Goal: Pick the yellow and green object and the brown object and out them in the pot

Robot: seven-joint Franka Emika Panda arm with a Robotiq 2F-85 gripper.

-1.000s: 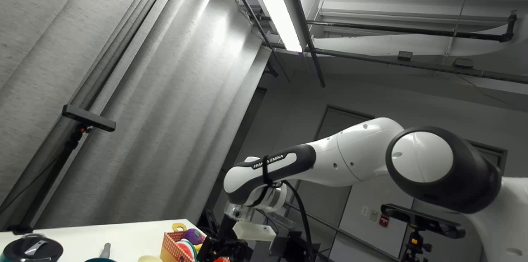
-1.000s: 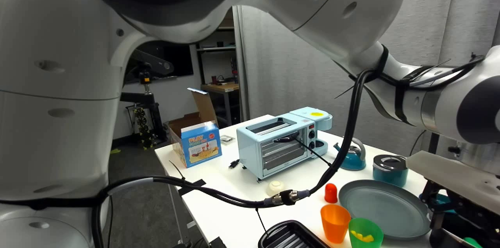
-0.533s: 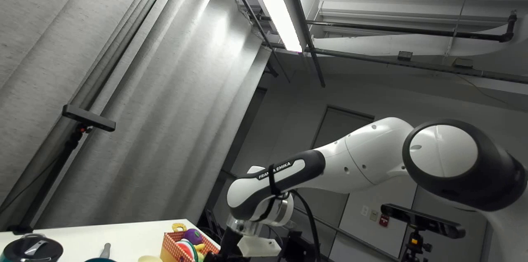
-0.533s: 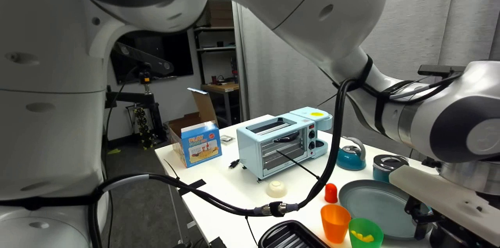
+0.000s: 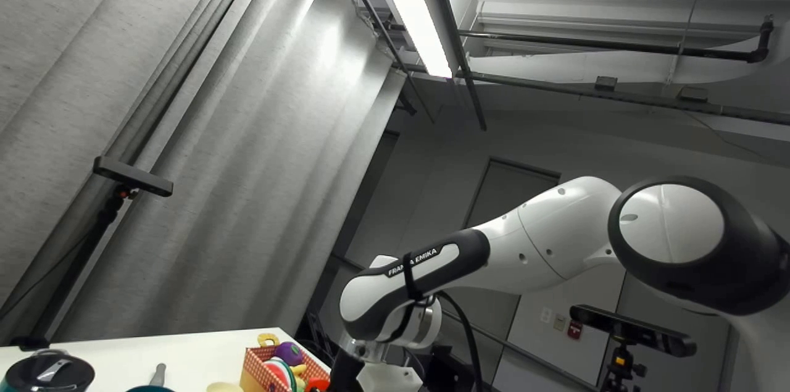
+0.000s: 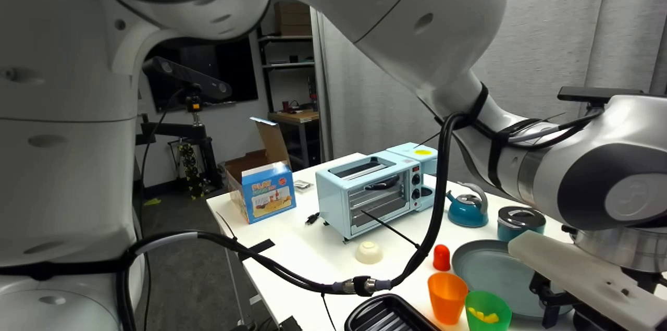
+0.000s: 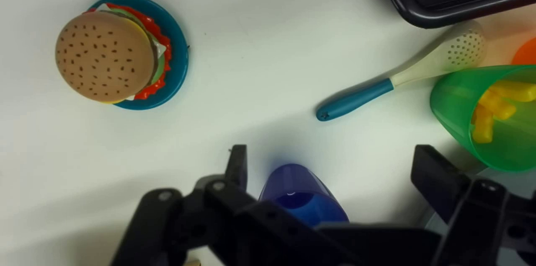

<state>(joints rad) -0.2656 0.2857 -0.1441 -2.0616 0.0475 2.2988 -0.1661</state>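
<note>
Brown-bunned burger [image 7: 106, 56], green cup [image 7: 456, 102], on opposite sides of spread tool [image 7: 331, 157]

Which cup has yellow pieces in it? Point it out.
The green cup, beside the orange cup: yellow pieces show inside it; none show in the orange cup or the blue cup.

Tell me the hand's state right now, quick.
Hand: open, its fingers spread wide apart in the wrist view, holding nothing.

The pot [image 6: 516, 228] is teal, the burger bun [image 7: 104, 57] dark-dotted tan.
</note>
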